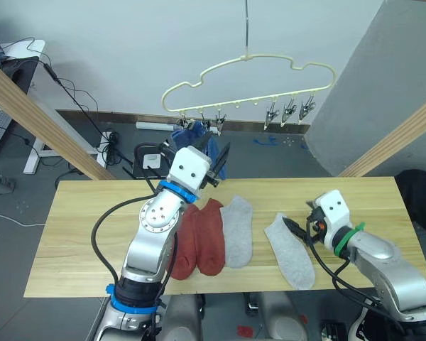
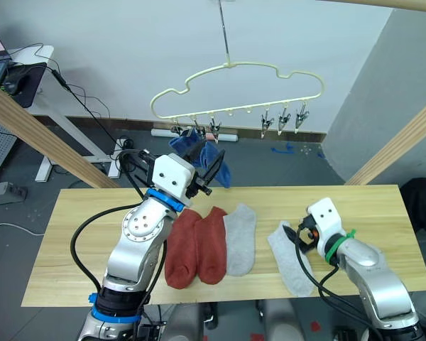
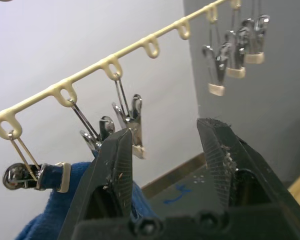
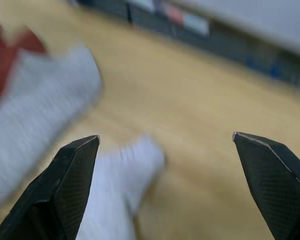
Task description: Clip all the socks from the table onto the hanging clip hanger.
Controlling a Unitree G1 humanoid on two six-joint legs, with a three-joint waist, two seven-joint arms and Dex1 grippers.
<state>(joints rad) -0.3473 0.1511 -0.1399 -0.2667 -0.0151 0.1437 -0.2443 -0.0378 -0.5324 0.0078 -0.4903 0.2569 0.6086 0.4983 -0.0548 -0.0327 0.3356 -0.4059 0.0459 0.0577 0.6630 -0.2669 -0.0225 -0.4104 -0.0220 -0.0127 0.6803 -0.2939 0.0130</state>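
The cream clip hanger [image 1: 250, 62] hangs on a metal hook above the table's far edge. Blue socks [image 1: 211, 147] dangle from clips at its left end, and one of these clips [image 3: 37, 176] grips blue knit. Three bare clips [image 1: 289, 111] hang at its right end. My left gripper [image 3: 165, 135] is raised right beside the blue socks, open, nothing between its fingers. On the table [image 1: 85, 213] lie two rust red socks [image 1: 199, 238] and a light grey sock [image 1: 237, 231] side by side. A second grey sock [image 1: 291, 250] lies apart to the right. My right gripper [image 4: 165, 137] hovers open just over that sock's top end.
Thick wooden frame poles slant down on the left [image 1: 42, 121] and the right [image 1: 401, 135] behind the table. Cables and a power strip [image 1: 113, 142] lie on the floor beyond the far edge. A white desk [image 1: 25, 50] stands at far left.
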